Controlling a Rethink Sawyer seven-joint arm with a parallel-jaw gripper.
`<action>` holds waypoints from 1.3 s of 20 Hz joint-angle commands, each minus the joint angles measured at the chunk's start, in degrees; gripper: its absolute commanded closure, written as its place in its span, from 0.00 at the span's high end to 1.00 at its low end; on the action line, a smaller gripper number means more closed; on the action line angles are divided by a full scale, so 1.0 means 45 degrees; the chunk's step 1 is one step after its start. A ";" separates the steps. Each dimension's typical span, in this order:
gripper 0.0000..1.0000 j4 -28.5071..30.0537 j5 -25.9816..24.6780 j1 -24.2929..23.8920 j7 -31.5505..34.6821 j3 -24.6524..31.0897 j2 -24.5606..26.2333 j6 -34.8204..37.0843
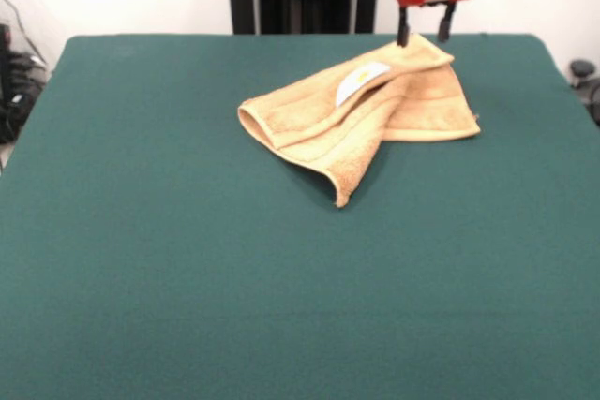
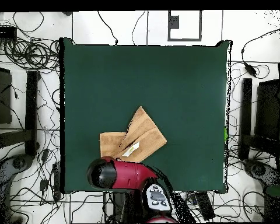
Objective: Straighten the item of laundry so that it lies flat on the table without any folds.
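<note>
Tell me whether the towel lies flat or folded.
Folded: the towel lies doubled over itself, layers overlapping, label showing on top.

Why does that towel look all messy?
The towel is folded over itself near the table's far edge, its white label showing on the top flap. One pointed corner sticks toward the camera. The gripper sits at its far corner.

towel [image 1: 361, 119]: 1 | white label [image 1: 361, 82]: 1 | table [image 1: 187, 278]: 1 | gripper [image 1: 425, 37]: 1
</note>
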 commanded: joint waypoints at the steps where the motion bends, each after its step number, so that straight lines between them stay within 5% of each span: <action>1: 1.00 0.0082 -0.0626 -0.0116 0.1264 0.1828 0.1300 -0.0670; 26: 1.00 -0.0135 -0.0901 0.0792 0.2263 0.1772 0.2248 -0.2030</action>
